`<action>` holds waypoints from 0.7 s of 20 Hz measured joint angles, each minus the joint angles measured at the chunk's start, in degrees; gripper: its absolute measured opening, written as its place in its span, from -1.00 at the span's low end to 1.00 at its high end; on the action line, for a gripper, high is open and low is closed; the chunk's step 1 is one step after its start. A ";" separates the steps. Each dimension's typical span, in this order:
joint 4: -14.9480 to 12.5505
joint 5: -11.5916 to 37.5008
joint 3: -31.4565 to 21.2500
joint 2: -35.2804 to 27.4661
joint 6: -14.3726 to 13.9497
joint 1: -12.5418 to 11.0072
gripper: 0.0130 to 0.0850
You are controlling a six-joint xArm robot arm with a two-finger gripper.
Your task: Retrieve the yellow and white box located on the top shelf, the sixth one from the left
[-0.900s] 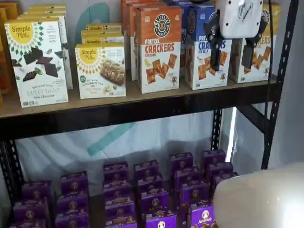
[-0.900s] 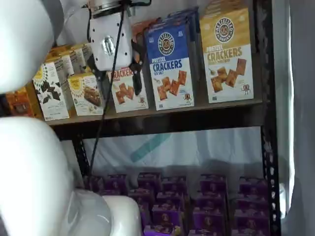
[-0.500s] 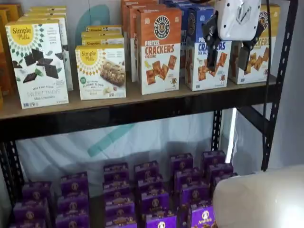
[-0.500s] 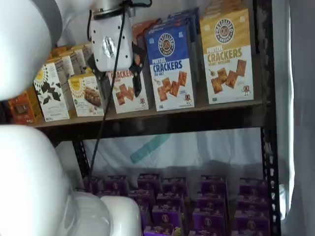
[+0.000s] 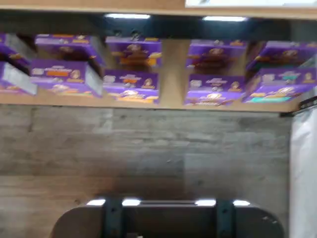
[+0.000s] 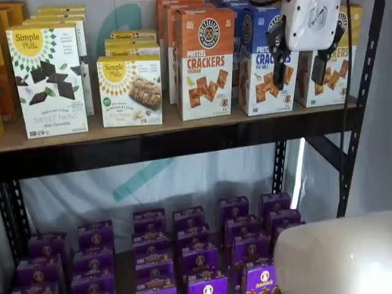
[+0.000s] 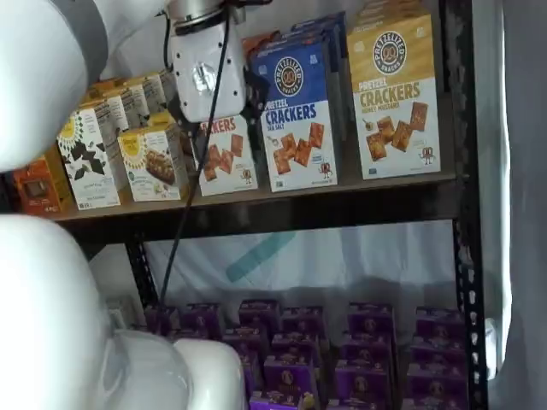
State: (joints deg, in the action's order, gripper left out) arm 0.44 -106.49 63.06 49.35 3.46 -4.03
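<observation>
The yellow and white box (image 7: 395, 94) stands upright at the right end of the top shelf (image 7: 342, 195), with a round dark logo and pictured crackers. In both shelf views it shows; my gripper's body partly covers the box (image 6: 343, 73) in one. My gripper (image 6: 299, 70) hangs in front of the top shelf (image 6: 184, 125), open, with a plain gap between its two black fingers and nothing in them. It stands before the blue and the yellow boxes, clear of the shelf. In a shelf view the gripper (image 7: 220, 137) overlaps the orange box.
A blue Pretzel Crackers box (image 7: 295, 111) and an orange one (image 6: 205, 61) stand left of the yellow box. White Simple Mills boxes (image 6: 46, 76) fill the left. Purple boxes (image 5: 131, 82) crowd the lower level. A black upright (image 6: 361, 104) borders the right end.
The gripper has shifted a little to the right and slightly up along the top shelf. Its fingers stay open and no box has moved.
</observation>
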 joint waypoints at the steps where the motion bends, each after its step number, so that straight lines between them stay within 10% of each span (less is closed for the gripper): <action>1: -0.58 0.76 -0.10 -0.18 0.62 -0.51 1.00; 14: 0.27 12.14 2.56 -7.04 16.43 -17.12 1.00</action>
State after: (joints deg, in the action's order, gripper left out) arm 0.71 -94.35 65.62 42.31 19.89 -21.15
